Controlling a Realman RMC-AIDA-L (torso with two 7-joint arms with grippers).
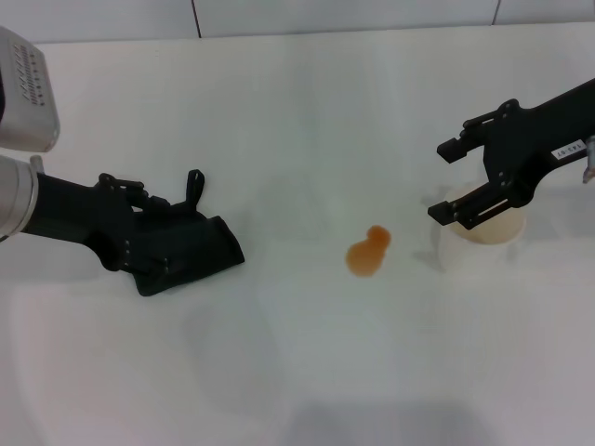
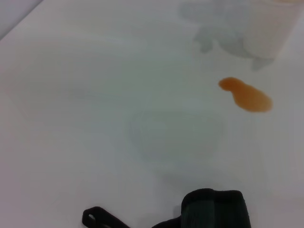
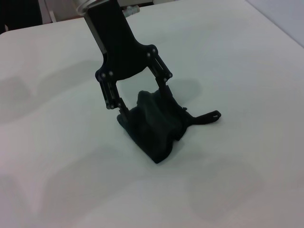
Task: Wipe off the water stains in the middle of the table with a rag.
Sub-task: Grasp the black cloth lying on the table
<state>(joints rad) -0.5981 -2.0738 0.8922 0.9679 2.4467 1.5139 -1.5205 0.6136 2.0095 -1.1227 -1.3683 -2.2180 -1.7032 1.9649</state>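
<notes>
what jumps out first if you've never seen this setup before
The orange stain stands out most, alone mid-table on bare white. To its left, the left gripper is clamped on the black rag, bunched on the surface. To the right, the right gripper hangs open over a white cup.

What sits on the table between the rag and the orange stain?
Nothing: in the head view only bare white table separates the rag, under the left end effector, from the orange stain. The left wrist view agrees.
</notes>
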